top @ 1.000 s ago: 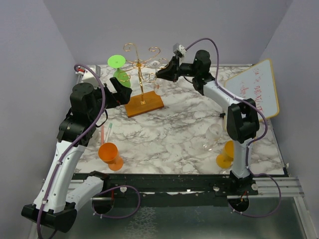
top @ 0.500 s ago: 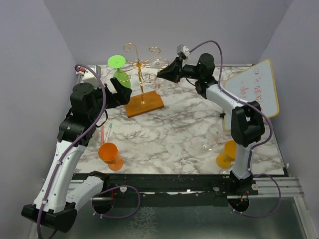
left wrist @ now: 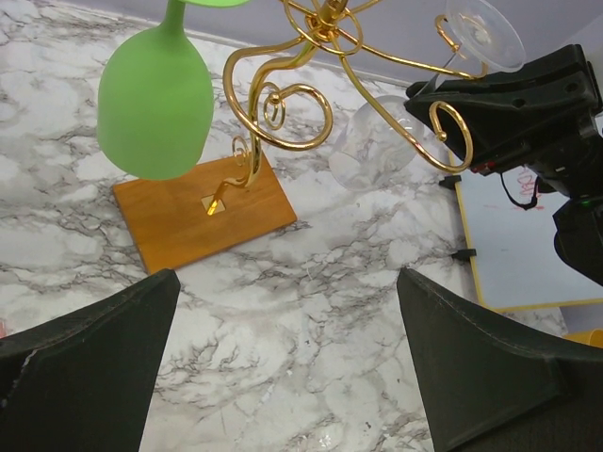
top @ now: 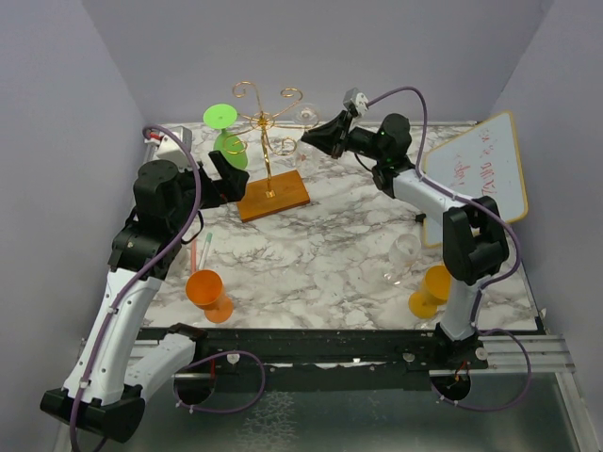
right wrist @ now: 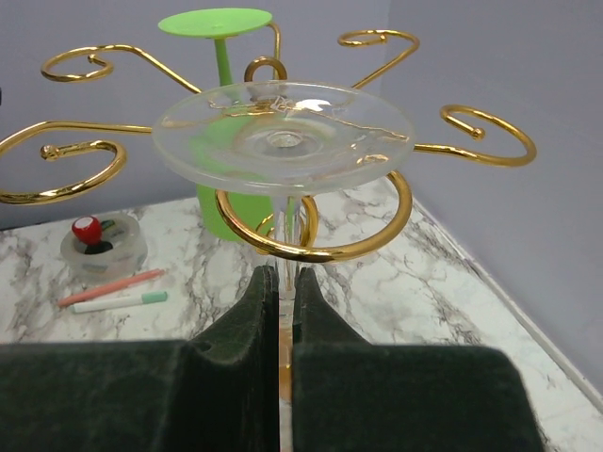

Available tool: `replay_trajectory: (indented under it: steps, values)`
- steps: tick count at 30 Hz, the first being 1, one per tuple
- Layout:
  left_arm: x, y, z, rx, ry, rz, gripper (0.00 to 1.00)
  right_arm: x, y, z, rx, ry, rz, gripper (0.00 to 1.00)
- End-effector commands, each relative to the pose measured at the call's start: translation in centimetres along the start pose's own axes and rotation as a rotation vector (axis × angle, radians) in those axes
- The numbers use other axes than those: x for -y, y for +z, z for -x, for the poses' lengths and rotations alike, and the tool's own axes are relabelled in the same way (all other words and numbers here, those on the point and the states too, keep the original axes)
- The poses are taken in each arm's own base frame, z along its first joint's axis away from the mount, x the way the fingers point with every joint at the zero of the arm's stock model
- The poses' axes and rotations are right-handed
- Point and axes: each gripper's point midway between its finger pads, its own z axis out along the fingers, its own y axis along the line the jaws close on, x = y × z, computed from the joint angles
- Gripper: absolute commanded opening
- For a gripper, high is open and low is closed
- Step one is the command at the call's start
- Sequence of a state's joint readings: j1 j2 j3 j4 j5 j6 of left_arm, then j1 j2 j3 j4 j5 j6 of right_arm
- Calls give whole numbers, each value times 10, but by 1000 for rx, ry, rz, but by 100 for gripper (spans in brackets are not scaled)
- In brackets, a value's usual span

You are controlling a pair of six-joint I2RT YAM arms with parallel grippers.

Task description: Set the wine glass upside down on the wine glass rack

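Observation:
The wine glass rack (top: 268, 124) is thin gold wire with scroll arms on an orange-brown wooden base (top: 274, 196). A green wine glass (top: 226, 141) hangs upside down on its left arm. My right gripper (top: 318, 138) is shut on the stem of a clear wine glass (right wrist: 283, 137) held upside down. Its foot is just above a gold ring (right wrist: 316, 250) and the stem passes down through that ring to my gripper (right wrist: 281, 275). In the left wrist view the clear glass (left wrist: 377, 146) hangs at the rack's right arm. My left gripper (top: 222, 177) is open and empty, left of the base (left wrist: 203, 212).
An orange glass (top: 209, 294) stands at the front left by two markers (top: 200, 252). A clear glass (top: 403, 256) and an orange glass (top: 429, 292) are at the front right. A whiteboard (top: 480, 174) leans at the right. A small dish (right wrist: 99, 247) sits at the left.
My right arm has swung rightward and back, drawing the gripper and the clear glass slightly right at the rack's arm. The left arm has not moved.

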State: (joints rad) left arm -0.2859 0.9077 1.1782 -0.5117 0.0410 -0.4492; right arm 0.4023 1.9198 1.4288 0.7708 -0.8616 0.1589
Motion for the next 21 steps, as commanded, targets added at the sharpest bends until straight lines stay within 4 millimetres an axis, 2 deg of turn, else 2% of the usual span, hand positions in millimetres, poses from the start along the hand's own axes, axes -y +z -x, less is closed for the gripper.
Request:
replay_trajectory:
  steps: [1, 10, 18, 21]
  values:
    - [0, -3, -4, -4, 12, -7, 99, 15, -4, 39, 96, -86, -128, 1]
    - [0, -6, -7, -5, 1, -10, 99, 24, -3, 27, 63, -56, -162, 4]
    - [0, -10, -9, -3, -5, -16, 99, 22, -3, 1, -12, -15, -135, 10]
    - [2, -12, -7, 0, -6, -21, 99, 20, -2, -8, -45, 13, -115, 16]
